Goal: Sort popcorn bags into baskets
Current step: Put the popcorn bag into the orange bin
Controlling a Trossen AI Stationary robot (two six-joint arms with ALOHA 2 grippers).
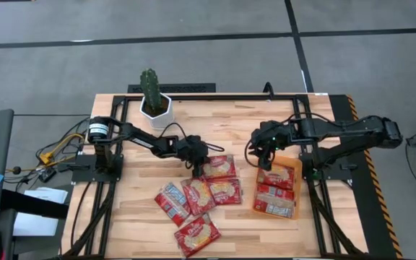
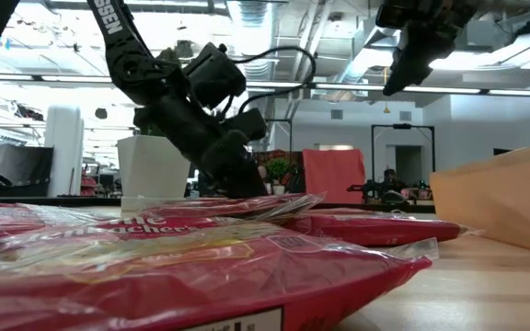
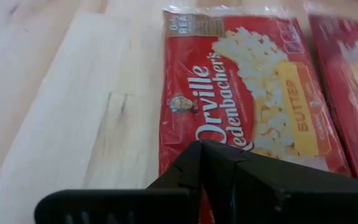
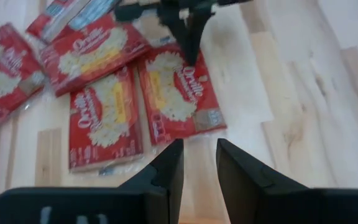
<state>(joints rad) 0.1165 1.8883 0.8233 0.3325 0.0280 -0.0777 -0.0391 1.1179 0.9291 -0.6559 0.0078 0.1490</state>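
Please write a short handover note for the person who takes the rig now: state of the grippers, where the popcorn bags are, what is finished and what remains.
Left gripper: fingers shut, tips at the edge of a popcorn bag in the loose pile at table centre; a firm grip is not confirmed.
Right gripper: open, empty, raised beside the orange basket.
Done: at least two bags lie in the basket.
Left: about five loose bags on the table between the arms.
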